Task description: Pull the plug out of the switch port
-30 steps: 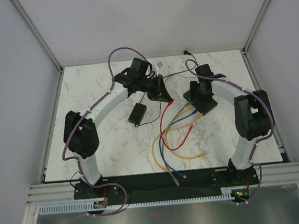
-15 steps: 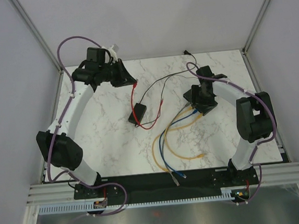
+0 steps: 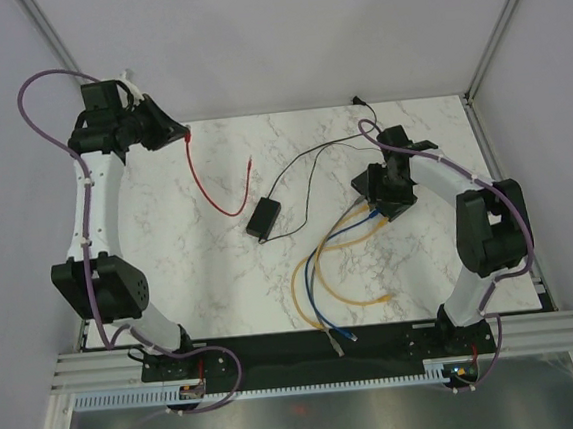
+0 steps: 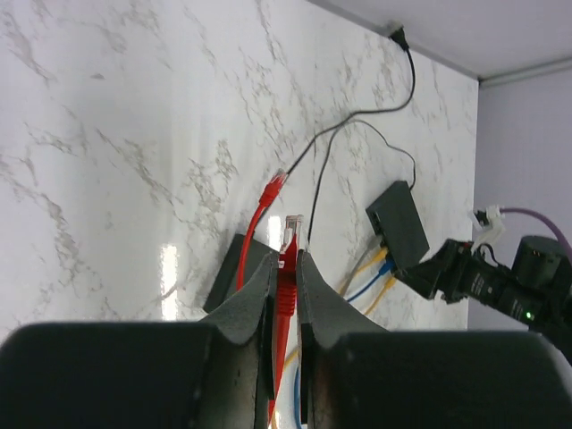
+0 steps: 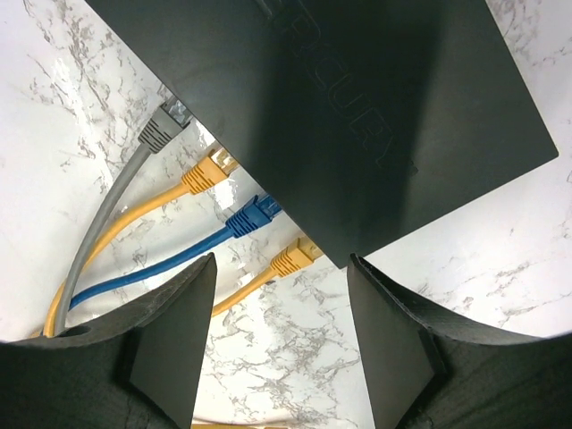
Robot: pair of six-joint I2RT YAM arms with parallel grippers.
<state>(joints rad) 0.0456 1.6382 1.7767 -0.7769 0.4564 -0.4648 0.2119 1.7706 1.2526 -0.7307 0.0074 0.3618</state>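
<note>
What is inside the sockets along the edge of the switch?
Four plugs meet the edge of the switch: a gray plug, a yellow plug, a blue plug and a second yellow plug. The sockets themselves are hidden under the housing, so empty ones cannot be seen.

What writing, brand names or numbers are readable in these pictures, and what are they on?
"...RCURY": faint raised letters on the top of the black switch, seen in the right wrist view; the first letters are lost in shadow.
The power brick is too small in the pictures to show any readable label.
No other words, numbers or signs are readable.
</note>
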